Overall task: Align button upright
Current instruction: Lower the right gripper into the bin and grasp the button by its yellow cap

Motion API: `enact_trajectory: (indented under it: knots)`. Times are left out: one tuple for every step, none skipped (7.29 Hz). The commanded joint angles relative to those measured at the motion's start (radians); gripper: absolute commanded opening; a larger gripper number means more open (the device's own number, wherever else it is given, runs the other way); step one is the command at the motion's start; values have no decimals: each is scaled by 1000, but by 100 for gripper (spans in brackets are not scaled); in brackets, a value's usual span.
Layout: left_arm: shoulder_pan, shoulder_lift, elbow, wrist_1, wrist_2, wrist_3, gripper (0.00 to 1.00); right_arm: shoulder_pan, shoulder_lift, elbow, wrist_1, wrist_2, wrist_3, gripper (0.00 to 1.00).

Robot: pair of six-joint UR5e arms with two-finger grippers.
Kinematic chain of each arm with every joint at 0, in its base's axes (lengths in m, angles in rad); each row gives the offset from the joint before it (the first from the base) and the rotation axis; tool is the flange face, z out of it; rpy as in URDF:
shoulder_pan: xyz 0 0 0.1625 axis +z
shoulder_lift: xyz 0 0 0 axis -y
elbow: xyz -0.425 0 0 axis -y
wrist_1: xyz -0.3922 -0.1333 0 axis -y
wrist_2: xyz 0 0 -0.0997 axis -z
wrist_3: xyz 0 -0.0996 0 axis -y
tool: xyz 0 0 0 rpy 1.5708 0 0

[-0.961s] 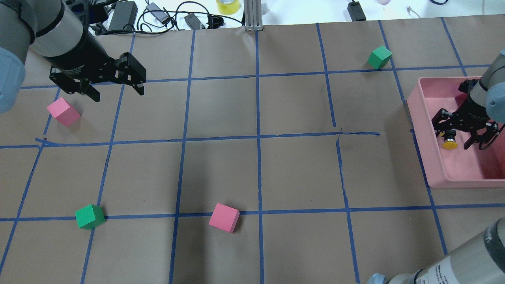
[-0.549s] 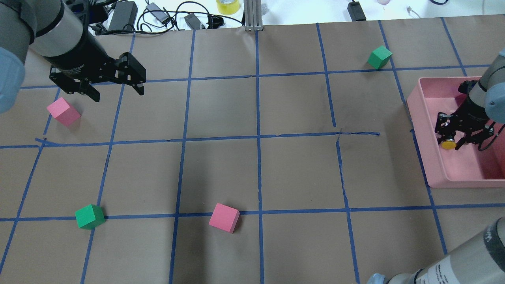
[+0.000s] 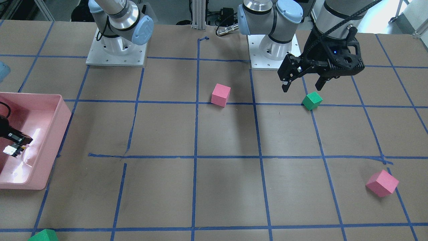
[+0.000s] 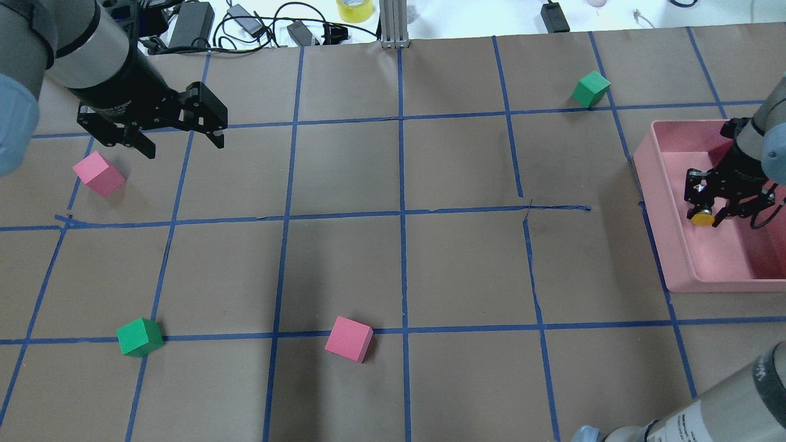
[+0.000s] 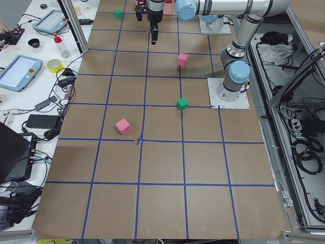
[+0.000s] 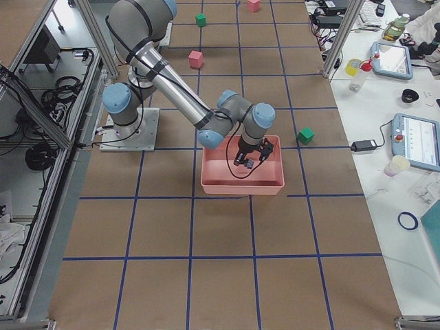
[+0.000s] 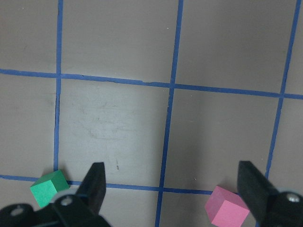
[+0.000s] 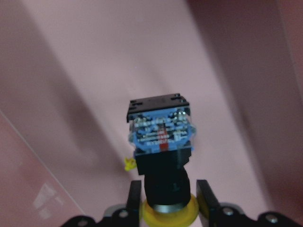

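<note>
The right hand is closed on the button, at its yellow cap, inside the pink bin; the left hand hangs open. The button looks like light, rigid, smooth plastic and probably grips best on that cap.

Brown paper tabletop, blue tape grid, cluttered side bench

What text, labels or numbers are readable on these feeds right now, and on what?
No text can be read clearly in any view.
Blue label on the button: print around a red mark, too blurred to read.
Dark print on the right arm: too small to read.
</note>
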Motion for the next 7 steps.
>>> enact_trajectory:
  knots:
    - [1,0,1,0,0,0,100,2,-57,-55,75,8,-5,0]
    - [2,0,1,0,0,0,100,8,-82,-80,108,11,-28,0]
    - [2,0,0,0,0,0,100,9,-85,-103,106,10,-128,0]
    - [2,0,0,0,0,0,100,12,-91,-115,108,10,-164,0]
    - [2,0,0,0,0,0,100,46,-99,-137,109,10,-252,0]
    - [2,0,0,0,0,0,100,125,-100,-141,110,5,-258,0]
    - [2,0,1,0,0,0,100,241,-100,-147,106,-12,-241,0]
